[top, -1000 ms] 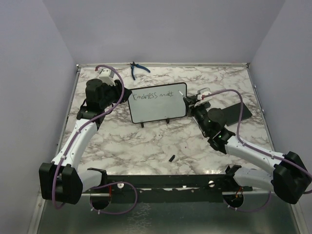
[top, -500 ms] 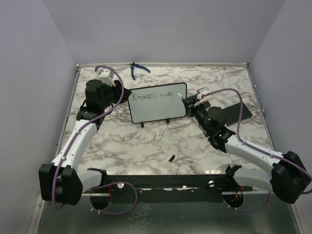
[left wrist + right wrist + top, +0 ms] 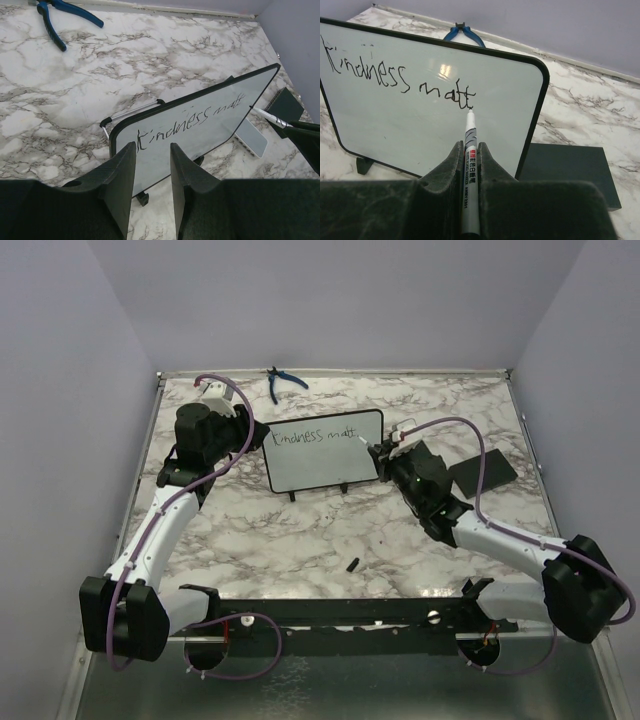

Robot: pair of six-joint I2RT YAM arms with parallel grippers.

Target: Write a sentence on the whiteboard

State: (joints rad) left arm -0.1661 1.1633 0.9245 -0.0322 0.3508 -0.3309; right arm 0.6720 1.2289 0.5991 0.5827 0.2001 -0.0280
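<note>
2 arms work at a marble table (image 3: 300,530), seen from above and from both wrist cameras. I see the whiteboard (image 3: 325,450) standing on its small black feet, leaning back, in the middle of the table's far half. The sentence (image 3: 315,435) is unfinished: 1 line of thin black handwriting along the top reads "Kindness matt".

The right gripper (image 3: 469,150) sits just off the board's right edge, its fingers pressed together on a white marker (image 3: 470,175). The marker points at the board, with its tip at the surface just under the last "t".

The left gripper (image 3: 152,150) is at the board's left edge. Its 2 fingers stand partly apart, and the board's lower left part shows between them. They do not pinch the board but only frame it.

Blue pliers (image 3: 283,383) lie near the back edge of the table. A flat black pad (image 3: 483,470) lies right of the right arm. A small black item (image 3: 352,564) lies alone on the near half of the table.
</note>
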